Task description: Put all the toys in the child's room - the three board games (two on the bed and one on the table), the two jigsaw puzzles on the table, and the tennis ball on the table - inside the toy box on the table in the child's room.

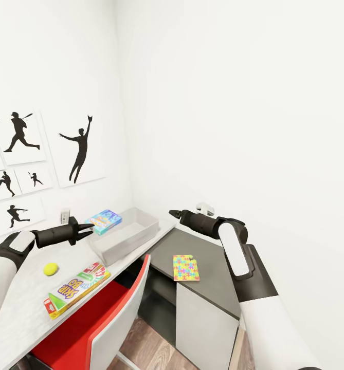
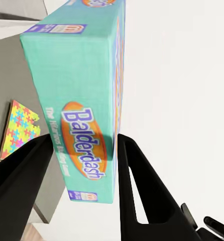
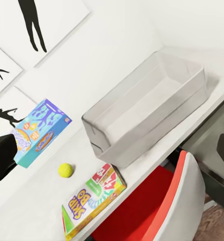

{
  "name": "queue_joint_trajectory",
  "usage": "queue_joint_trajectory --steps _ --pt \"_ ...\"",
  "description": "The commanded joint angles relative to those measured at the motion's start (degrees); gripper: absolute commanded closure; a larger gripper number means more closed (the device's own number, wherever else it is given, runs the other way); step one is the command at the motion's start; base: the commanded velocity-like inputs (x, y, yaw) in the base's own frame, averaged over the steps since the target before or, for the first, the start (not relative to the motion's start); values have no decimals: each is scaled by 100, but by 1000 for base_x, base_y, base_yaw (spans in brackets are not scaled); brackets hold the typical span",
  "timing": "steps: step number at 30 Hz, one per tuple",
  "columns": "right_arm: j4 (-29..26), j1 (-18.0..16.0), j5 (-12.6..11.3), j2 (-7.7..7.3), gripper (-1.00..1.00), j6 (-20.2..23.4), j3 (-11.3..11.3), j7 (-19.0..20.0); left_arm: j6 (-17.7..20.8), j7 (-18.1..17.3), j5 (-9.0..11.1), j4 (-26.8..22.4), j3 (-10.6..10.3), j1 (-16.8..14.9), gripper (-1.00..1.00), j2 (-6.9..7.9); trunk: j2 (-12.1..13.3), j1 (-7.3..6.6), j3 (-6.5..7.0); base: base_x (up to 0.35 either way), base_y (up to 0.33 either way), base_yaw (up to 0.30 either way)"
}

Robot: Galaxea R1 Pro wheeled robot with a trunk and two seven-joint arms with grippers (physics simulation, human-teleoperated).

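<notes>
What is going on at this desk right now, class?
The robot's left hand holds a teal Balderdash board game in the air beside the grey toy box, which looks empty. A tennis ball and a Skip-Bo game lie on the white table. A colourful jigsaw puzzle rests on the darker cabinet. The right hand hangs free above it.

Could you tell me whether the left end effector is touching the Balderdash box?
Touching: in the left wrist view both fingers of the left end effector press the Balderdash box on opposite sides, no gap showing.
</notes>
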Motion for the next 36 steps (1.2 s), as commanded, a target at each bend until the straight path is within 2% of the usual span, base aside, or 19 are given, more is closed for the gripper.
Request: queue_joint_trajectory --steps 1,9,15,26,36 --pt "-5 -2 -63 1 -100 16 2 -60 21 -46 -47 2 37 -3 100 -1 -5 2 -4 0 0 33" --pt "-130 -2 -75 1 -100 15 1 -60 21 -526 -56 -13 -1 -4 100 34 -5 2 -23 0 0 165" --pt "-151 -2 -78 1 -100 11 2 -60 21 -555 -59 -17 -8 -4 100 34 -5 2 -24 37 0 21" --pt "-155 -2 -79 1 -100 -13 4 -60 13 -559 -65 -17 -21 -4 100 6 -5 2 -25 213 0 13" --pt "-155 -2 -79 1 -100 -14 10 -53 14 -559 -63 -17 -12 -4 100 -4 -5 2 -25 237 -114 248"
